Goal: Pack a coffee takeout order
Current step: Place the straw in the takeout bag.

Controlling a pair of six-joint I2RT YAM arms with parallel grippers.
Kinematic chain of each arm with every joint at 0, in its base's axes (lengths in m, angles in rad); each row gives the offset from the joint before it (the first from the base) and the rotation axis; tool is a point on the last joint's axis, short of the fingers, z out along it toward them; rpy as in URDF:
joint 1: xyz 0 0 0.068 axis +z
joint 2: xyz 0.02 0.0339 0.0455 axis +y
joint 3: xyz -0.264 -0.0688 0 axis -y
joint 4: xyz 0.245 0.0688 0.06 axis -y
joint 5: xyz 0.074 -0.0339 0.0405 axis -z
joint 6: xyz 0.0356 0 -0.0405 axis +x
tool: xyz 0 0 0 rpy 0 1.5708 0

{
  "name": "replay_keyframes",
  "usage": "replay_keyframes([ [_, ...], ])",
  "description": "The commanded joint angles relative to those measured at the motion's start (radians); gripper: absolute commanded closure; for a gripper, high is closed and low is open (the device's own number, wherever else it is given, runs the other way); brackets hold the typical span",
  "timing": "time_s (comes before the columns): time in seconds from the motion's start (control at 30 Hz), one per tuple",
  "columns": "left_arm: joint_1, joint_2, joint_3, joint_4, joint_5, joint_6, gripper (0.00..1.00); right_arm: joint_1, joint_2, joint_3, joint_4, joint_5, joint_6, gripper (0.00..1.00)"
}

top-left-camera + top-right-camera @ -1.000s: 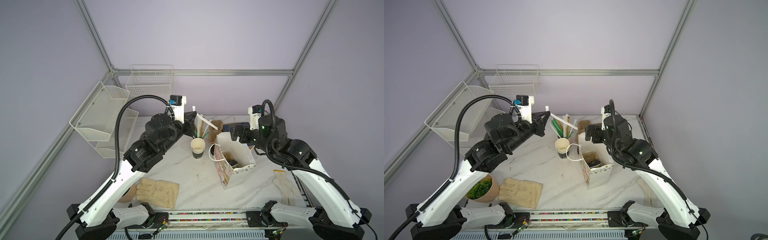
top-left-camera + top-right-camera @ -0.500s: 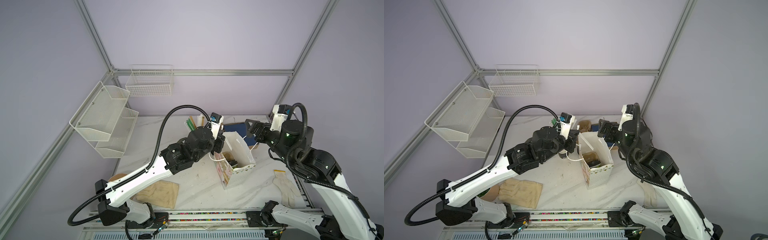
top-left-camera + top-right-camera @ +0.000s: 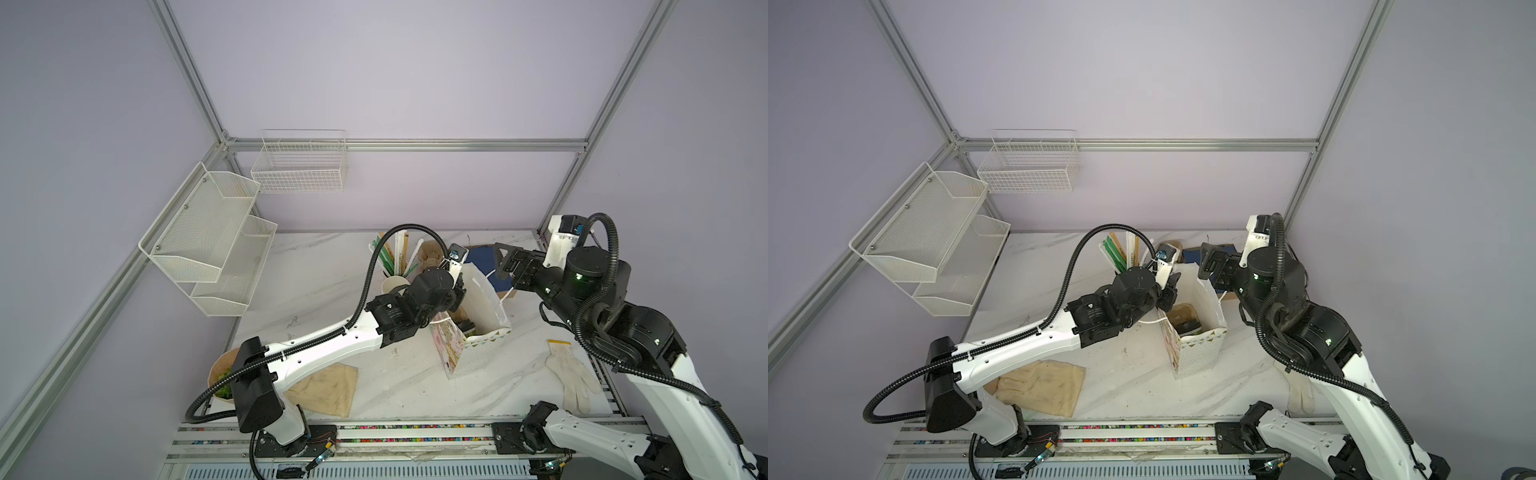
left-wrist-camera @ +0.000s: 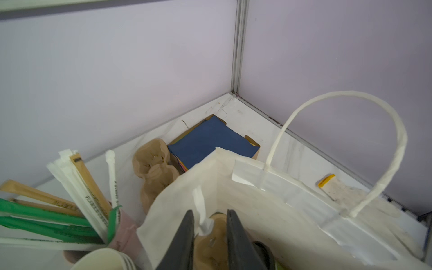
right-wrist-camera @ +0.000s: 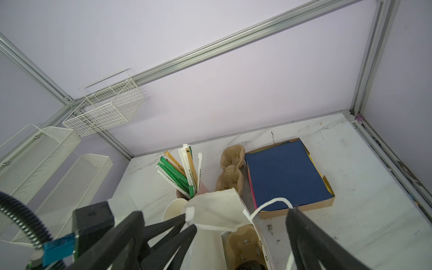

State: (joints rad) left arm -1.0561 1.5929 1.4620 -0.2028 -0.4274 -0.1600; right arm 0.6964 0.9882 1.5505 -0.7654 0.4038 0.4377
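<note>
1 white paper bag (image 3: 1200, 351) with 2 looped handles stands open in the middle of the table. Inside it sit 1 brown pulp carrier (image 5: 243, 243) and 1 dark cup (image 3: 1188, 326) with a black lid, mostly hidden by the bag's walls. Behind the bag a second carrier (image 5: 230, 173) lies flat; whether it is 1 piece or a nested stack cannot be told. Just beside it, 1 cardboard tray (image 5: 294, 211) holds a pile with the navy blue napkin (image 5: 285, 173) on top and pink and yellow edges showing under it. Nearby, 1 pinkish cup (image 4: 124, 231) holds a bunch of wrapped sticks (image 5: 182, 173), too overlapped to count, and 1 nested stack of white paper cups (image 4: 105, 259) stands next to it. 2 gloves lie well apart: 1 beige glove (image 3: 1042, 386) by the left arm's base, near 1 bowl of greens (image 3: 220, 374), and 1 white glove (image 3: 573, 378) by the right arm. The walls carry 1 wire basket (image 3: 299, 170) and 1 mesh shelf (image 3: 208, 245) of 2 tiers. The left gripper (image 4: 210, 212) is at the bag's near rim, its jaws a narrow gap apart with a white wrapped stick between them, not pinched. The right gripper (image 5: 215, 210) hovers over the bag's far rim and the tray's near edge, jaws spread wide, the far handle loop between them, holding nothing.
</note>
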Motion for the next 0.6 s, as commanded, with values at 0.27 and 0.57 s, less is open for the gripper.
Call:
replay_keyframes([
  [0.27, 0.046, -0.122, 0.103, -0.051, 0.012, 0.049, 0.22, 0.0, 0.102, 0.077, -0.043, 0.084, 0.072, 0.03],
  [0.57, 0.102, -0.289, 0.111, -0.15, 0.024, 0.023, 0.0, -0.1, 0.266, 0.215, -0.061, -0.034, 0.07, 0.03],
])
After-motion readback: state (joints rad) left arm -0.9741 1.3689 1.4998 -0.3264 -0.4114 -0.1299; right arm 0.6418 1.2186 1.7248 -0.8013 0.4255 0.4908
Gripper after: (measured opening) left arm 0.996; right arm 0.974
